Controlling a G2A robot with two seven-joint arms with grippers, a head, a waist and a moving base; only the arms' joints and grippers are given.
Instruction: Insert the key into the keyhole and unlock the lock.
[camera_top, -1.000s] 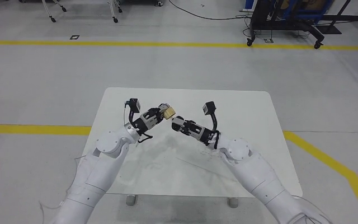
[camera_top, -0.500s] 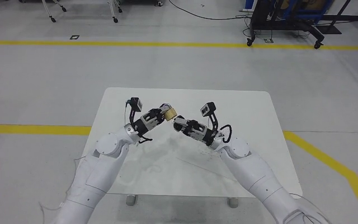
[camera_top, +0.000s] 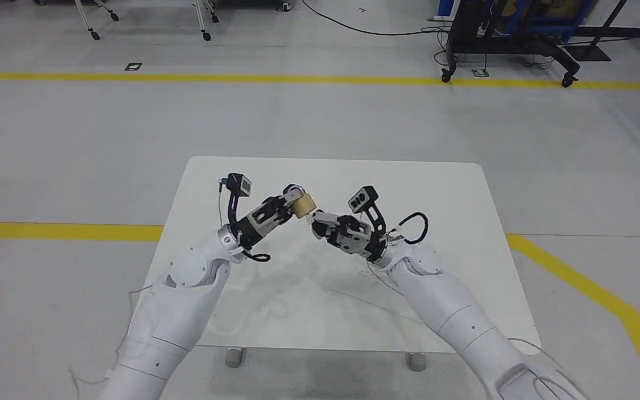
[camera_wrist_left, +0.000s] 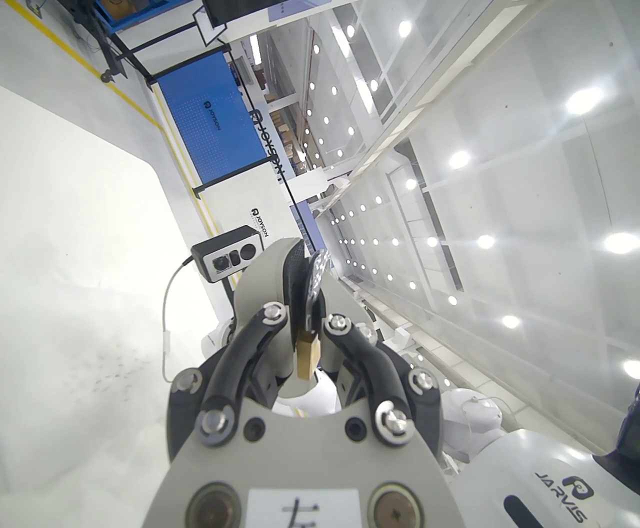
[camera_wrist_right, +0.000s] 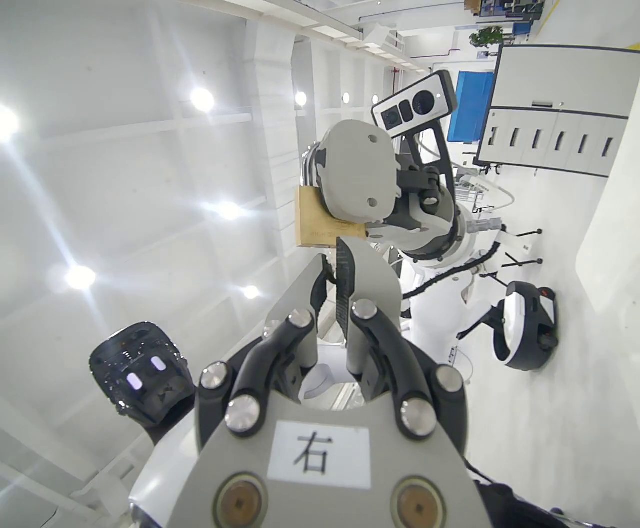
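Note:
Both arms are raised above the middle of the white table (camera_top: 440, 200). My left gripper (camera_top: 292, 203) is shut on a brass padlock (camera_top: 304, 205), whose body sticks out sideways from the fingers (camera_wrist_right: 350, 170). The padlock (camera_wrist_right: 320, 220) shows its silver shackle at the far end. From the left wrist it appears edge-on as a brass padlock (camera_wrist_left: 307, 357) between the closed fingers. My right gripper (camera_top: 320, 222) points at the lock from the other side. Its tips (camera_wrist_right: 332, 250) lie just under the lock's bottom edge, pressed together. The key is hidden between the pads.
The tabletop under the arms is bare, with faint scuff marks near its middle (camera_top: 300, 275). A black cable loop (camera_top: 412, 225) hangs off the right wrist. Yellow floor lines run beside the table.
The right wrist has rolled and its forearm has swung in, bringing the gripper tips close under the padlock. The left gripper has kept the lock at nearly the same spot.

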